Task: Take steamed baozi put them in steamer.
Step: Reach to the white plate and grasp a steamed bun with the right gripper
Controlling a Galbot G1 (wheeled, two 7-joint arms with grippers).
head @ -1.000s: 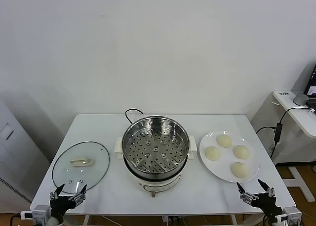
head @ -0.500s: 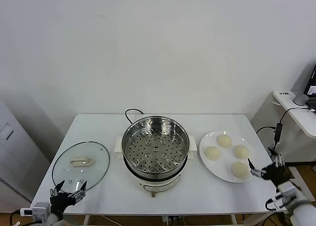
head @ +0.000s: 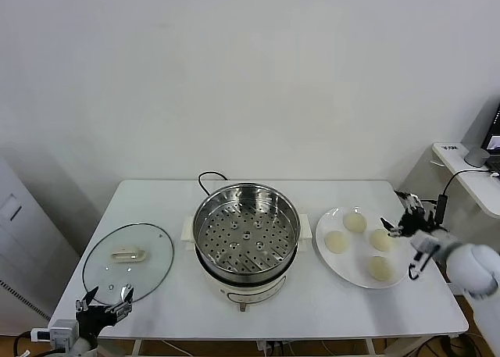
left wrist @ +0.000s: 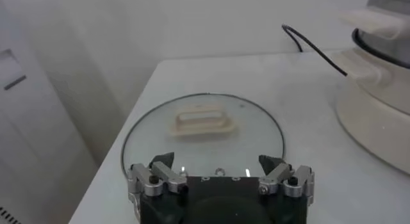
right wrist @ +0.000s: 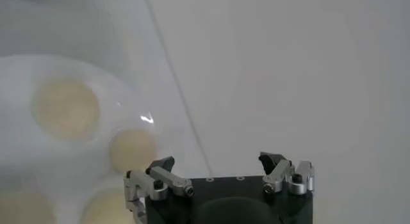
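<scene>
My right gripper [head: 400, 213], jaws apart and empty, hovers beside the plate [head: 344, 264] holding four steamed baozi [head: 380, 239], right of the empty steamer [head: 246, 232]. A hard pinch could dent the soft dough. The left gripper [head: 103, 304] waits open near the glass lid [head: 128, 258].

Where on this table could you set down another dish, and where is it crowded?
Bare room: the tabletop strip in front of the glass lid and steamer, and the back corners. Crowded: the plate of baozi, where the right gripper hovers.
</scene>
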